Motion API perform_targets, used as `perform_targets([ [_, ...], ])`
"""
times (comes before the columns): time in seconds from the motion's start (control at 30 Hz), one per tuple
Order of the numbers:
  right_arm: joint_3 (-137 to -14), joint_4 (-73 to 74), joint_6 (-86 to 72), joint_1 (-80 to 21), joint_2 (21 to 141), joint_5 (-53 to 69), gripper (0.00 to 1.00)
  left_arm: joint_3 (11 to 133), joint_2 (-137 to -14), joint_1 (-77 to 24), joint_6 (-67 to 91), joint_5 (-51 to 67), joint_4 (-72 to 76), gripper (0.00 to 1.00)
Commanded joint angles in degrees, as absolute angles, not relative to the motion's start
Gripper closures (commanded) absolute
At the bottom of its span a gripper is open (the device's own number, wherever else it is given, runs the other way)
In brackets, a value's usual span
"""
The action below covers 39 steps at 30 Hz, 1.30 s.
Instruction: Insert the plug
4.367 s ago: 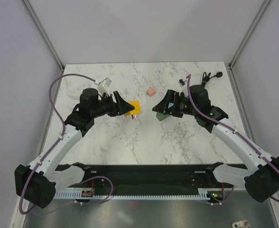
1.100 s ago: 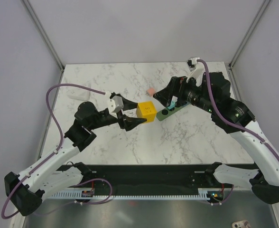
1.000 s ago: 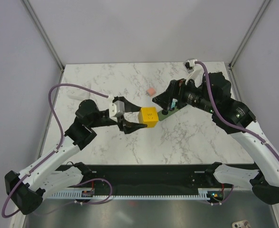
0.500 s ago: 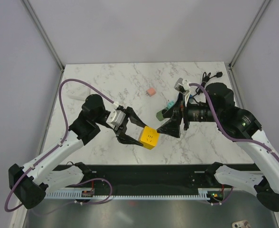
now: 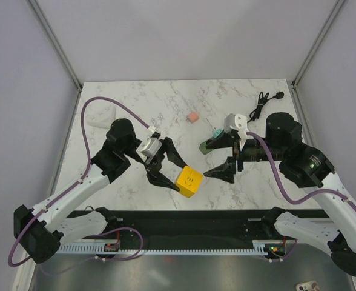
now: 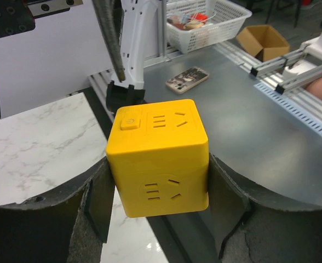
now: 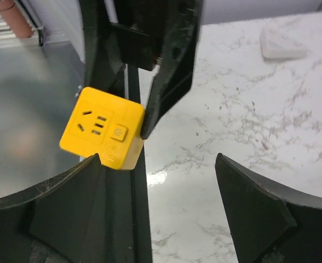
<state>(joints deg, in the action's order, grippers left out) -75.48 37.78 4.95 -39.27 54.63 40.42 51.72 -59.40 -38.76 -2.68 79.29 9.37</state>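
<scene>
My left gripper (image 5: 183, 177) is shut on a yellow cube socket (image 5: 189, 181) and holds it in the air over the table's near edge. In the left wrist view the cube (image 6: 158, 156) sits squeezed between both pads, slot faces toward the camera and upward. My right gripper (image 5: 207, 160) stands open just right of the cube, holding nothing. Its wrist view shows the cube (image 7: 101, 134) ahead of the left fingertip (image 7: 90, 175). The black plug (image 5: 279, 94) lies on its coiled cord (image 5: 260, 104) at the back right of the table, far from both grippers.
A green power strip (image 5: 207, 146) lies on the marble behind my right gripper. A small pink block (image 5: 192, 116) sits mid-table, and a white object (image 5: 99, 118) at the far left. A black rail (image 5: 196, 221) runs along the near edge.
My left gripper carried the yellow cube from mid-table toward the near edge. My right gripper came away from the green strip and swung up to face the cube, still open.
</scene>
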Motion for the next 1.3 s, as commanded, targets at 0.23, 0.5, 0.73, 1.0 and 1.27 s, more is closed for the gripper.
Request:
perform_targets([
  [0.23, -82.78, 43.67, 37.43, -39.99, 58.16, 67.94, 0.02, 52.12, -60.65, -39.02, 13.53, 91.23, 18.63, 0.98],
  [0.5, -86.39, 51.23, 41.22, -50.61, 63.01, 60.57, 0.02, 51.59, -61.52, -39.02, 16.26, 93.43, 18.55, 0.98],
  [0.73, -90.88, 53.61, 43.33, -60.90, 69.69, 49.14, 0.03, 53.61, -63.10, -39.02, 16.70, 94.48, 18.46, 0.98],
  [1.0, -90.97, 55.02, 48.41, -62.67, 72.68, 39.65, 0.03, 54.14, -63.28, -39.02, 15.73, 96.77, 17.76, 0.98],
  [1.27, -89.12, 55.46, 52.82, -62.67, 73.56, 35.77, 0.05, 55.90, -63.89, -39.02, 6.43, 100.01, 8.98, 0.98],
])
